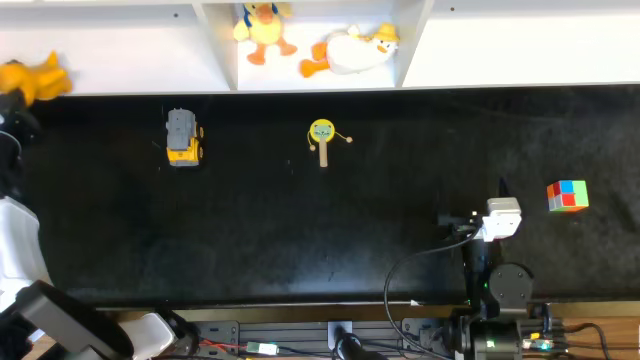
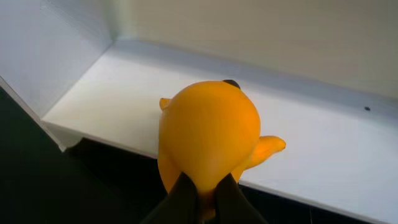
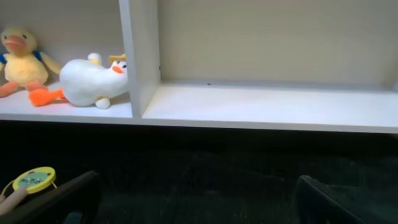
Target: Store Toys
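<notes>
My left claw [image 2: 208,194] is clamped on the round orange plush toy [image 2: 211,127], which hangs over the front lip of the white shelf's left compartment [image 2: 106,106]; its floor lies straight ahead. My right claw [image 3: 199,202] stands spread, well apart, over the black table [image 1: 300,220].

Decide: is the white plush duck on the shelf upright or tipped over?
Tipped over: the white plush duck lies lengthwise, feet toward the yellow duck.

Orange plush [image 1: 30,78], truck [image 1: 183,137], rattle [image 1: 322,135], cube [image 1: 567,196]
</notes>
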You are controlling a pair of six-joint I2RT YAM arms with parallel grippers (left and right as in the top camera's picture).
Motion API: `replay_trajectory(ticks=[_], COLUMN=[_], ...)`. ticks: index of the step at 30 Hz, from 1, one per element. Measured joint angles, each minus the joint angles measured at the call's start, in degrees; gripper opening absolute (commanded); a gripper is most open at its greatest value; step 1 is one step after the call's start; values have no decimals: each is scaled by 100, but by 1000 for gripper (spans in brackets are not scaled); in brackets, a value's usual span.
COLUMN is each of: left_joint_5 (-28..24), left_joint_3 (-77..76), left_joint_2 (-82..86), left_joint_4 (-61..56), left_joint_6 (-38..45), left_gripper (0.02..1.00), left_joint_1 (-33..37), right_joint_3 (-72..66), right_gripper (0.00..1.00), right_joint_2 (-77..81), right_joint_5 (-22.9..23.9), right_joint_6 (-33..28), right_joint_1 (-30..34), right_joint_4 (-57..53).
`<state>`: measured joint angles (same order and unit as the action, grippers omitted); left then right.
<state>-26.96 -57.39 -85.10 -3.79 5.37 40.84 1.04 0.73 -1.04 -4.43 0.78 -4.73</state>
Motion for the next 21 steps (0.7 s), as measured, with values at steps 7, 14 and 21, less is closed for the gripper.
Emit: replay_trajectory(ticks=[7, 14, 21], left_joint_5=[9, 28, 356], left_joint_3=[-546, -1121, -1134], left_joint_2=[-181, -385, -420], left_joint_4=[1012, 1567, 1633], left_joint_6=[-55, 199, 269], left_gripper=[38, 38, 47], left_joint_1=[0, -181, -540], right_joint_3=[0, 0, 0], right_gripper=[996, 996, 993], right_joint_2=[0, 0, 0], right_joint_5=[0, 0, 2], right_joint_6=[-2, 2, -2], right_joint_1=[0, 0, 0], right_joint_4=[-2, 0, 0])
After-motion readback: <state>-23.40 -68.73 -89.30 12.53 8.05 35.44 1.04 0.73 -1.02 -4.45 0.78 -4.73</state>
